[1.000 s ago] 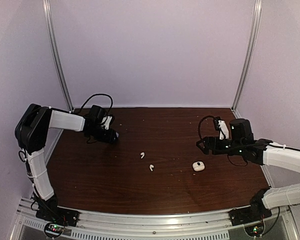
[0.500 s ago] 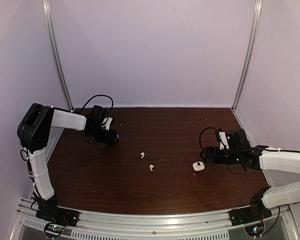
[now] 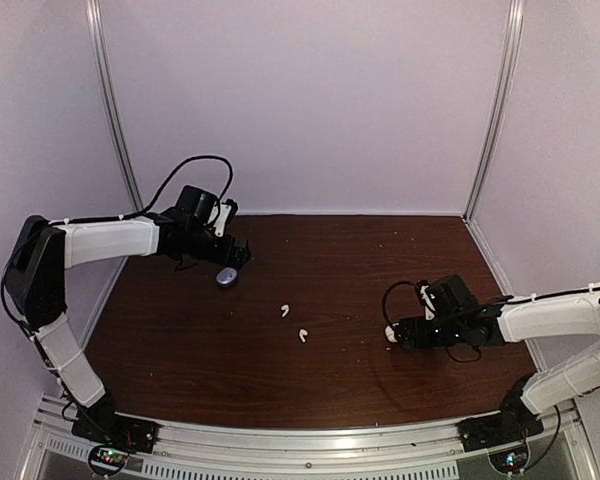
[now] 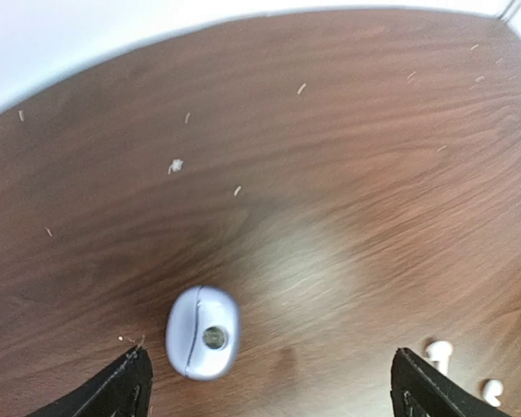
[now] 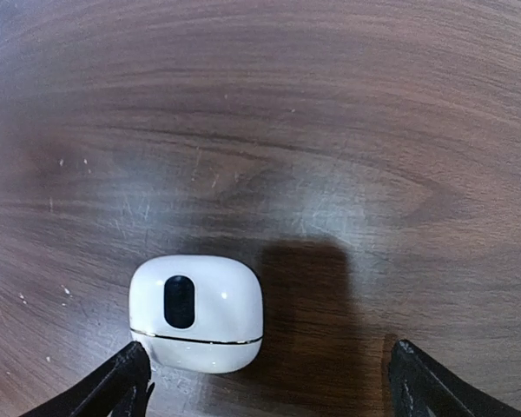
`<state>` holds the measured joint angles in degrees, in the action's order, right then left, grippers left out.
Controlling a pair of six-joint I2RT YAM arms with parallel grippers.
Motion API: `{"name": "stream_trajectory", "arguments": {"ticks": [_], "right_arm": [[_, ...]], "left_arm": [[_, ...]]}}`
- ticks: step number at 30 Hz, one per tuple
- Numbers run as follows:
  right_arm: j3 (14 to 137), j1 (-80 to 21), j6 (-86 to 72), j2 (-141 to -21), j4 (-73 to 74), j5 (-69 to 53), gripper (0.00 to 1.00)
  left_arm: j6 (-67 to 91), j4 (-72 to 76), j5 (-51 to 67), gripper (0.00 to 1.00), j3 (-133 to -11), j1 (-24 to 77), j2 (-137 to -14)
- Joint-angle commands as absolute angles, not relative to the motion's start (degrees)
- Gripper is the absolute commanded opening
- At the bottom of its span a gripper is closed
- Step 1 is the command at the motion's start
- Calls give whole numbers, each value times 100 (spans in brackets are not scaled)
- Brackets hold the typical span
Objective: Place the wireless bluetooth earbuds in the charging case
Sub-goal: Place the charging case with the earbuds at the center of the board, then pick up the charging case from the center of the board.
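Observation:
Two white stemmed earbuds [image 3: 284, 311] [image 3: 303, 336] lie loose mid-table; they also show at the lower right of the left wrist view [image 4: 438, 351] [image 4: 491, 391]. A closed lavender charging case [image 4: 202, 332] [image 3: 226, 277] lies on the wood, just inside the left finger of my open left gripper [image 4: 273, 387] [image 3: 235, 258], which holds nothing. A closed white charging case [image 5: 195, 313] [image 3: 389, 333] with a black oval rests on the table in the left part of the gap of my open right gripper [image 5: 269, 382] [image 3: 400, 333], untouched.
The dark wooden table [image 3: 330, 250] carries small pale crumbs [image 4: 175, 164]. Pale walls with metal posts [image 3: 115, 110] [image 3: 495, 110] close off the back and sides. A black cable [image 3: 195, 170] loops above the left arm.
My left gripper has opened wide and risen, leaving the lavender case lying free on the table. My right arm has swung down and left, bringing its open fingers around the white case.

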<state>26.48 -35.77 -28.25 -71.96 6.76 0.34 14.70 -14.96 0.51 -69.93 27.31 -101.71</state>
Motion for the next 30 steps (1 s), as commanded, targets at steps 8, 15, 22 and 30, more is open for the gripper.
{"name": "stream_trajectory", "arguments": {"ticks": [8,15,22,30], "right_arm": [[3096,-4132,-2442,-8033,552,505,92],[3341,-4164,-2356,-8291,578,646,87],[3455,-4165,-2225,-8569,457,562,79],[3521,-4158,-1781,-8545,269,46,59]], "left_arm": [[1644,-253,-438,98,-6091,2900,-8127],[1655,-380,-191,98,-6048,2900,-7789],[1575,-480,-73,98,-5938,2900,-7685],[1609,-319,619,98,-5516,2900,-7376]]}}
